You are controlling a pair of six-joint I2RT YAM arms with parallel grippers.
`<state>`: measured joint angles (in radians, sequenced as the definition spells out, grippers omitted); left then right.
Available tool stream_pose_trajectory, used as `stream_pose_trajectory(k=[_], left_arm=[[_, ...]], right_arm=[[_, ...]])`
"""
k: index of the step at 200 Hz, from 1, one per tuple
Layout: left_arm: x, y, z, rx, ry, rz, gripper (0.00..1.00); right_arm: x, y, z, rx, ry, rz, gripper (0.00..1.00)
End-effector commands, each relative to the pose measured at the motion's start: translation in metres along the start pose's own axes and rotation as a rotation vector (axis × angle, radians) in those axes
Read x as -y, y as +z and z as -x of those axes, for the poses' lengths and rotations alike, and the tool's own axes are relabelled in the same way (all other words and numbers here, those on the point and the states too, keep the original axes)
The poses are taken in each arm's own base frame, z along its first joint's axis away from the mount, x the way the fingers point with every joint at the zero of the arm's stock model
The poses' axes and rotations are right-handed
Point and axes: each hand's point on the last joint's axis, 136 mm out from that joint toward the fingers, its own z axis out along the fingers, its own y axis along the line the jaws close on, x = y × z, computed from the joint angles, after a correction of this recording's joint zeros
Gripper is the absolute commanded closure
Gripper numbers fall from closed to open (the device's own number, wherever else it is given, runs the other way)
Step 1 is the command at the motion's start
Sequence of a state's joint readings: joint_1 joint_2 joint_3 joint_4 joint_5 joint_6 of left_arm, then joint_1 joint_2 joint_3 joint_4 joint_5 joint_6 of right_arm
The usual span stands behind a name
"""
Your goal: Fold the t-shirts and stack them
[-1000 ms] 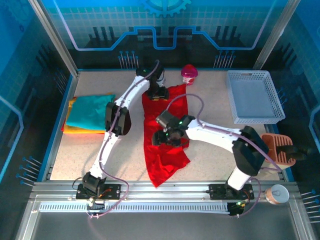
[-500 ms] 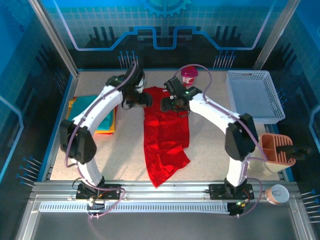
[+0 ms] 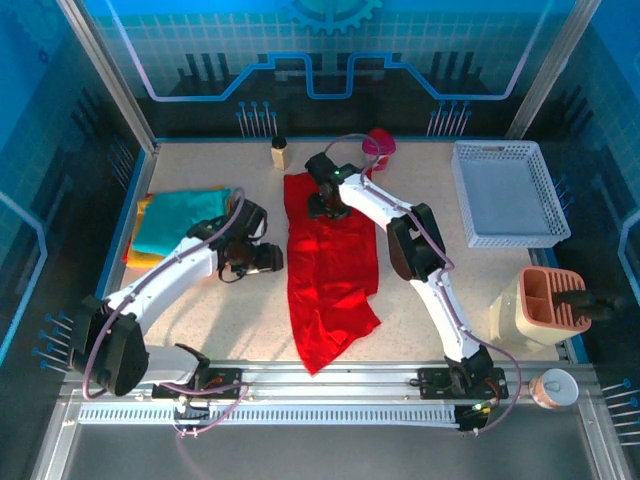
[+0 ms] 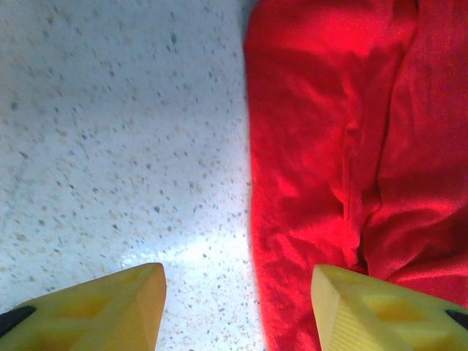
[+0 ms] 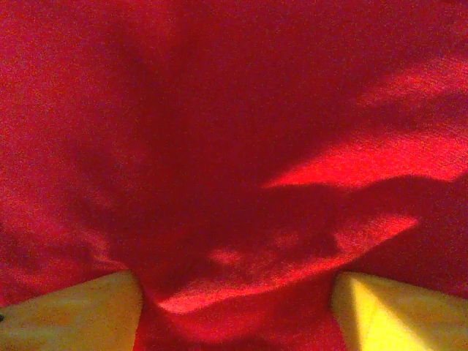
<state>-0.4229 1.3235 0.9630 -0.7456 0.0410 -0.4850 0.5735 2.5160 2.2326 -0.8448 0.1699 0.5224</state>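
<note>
Red t-shirt (image 3: 330, 270): a long rumpled strip down the middle of the table (image 3: 240, 320), its near end bunched to a point, not yet folded.
Left gripper (image 3: 264, 258): hovering at the shirt's left edge, with its yellow fingers (image 4: 102, 307) spread, one over bare table and one over cloth, holding nothing.
Folded stack (image 3: 180, 222): teal on yellow and orange, well left of the red shirt.
Right gripper (image 3: 327, 203): over the shirt's far part, fingers spread with red cloth between them, not pinched.
Risk: closing at the very edge may catch one layer or bare table, so the fold would drag crooked.
Far risk: the small block (image 3: 281, 153) behind the shirt could be knocked.
</note>
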Motion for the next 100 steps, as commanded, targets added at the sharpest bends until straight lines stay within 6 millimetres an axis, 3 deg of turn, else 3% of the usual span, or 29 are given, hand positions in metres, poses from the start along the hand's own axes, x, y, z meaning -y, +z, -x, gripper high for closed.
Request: stream_pose_trajectory(k=[1,46,100], left_arm=[[0.009,0.003,-0.012,0.003,-0.037,-0.048,0.44],[0.017,0.023,-0.036,-0.047,-0.028,-0.039,0.45],[0.037,0.038,-0.049,-0.104,0.018,-0.055,0.45]], right_arm=[[0.019,0.026,-0.004,-0.091,0.074,0.002,0.28],[0.033,0.048,0.023,-0.058,0.175,0.090,0.27],[0.029,0.042,0.063,0.064,0.210,0.197,0.26]])
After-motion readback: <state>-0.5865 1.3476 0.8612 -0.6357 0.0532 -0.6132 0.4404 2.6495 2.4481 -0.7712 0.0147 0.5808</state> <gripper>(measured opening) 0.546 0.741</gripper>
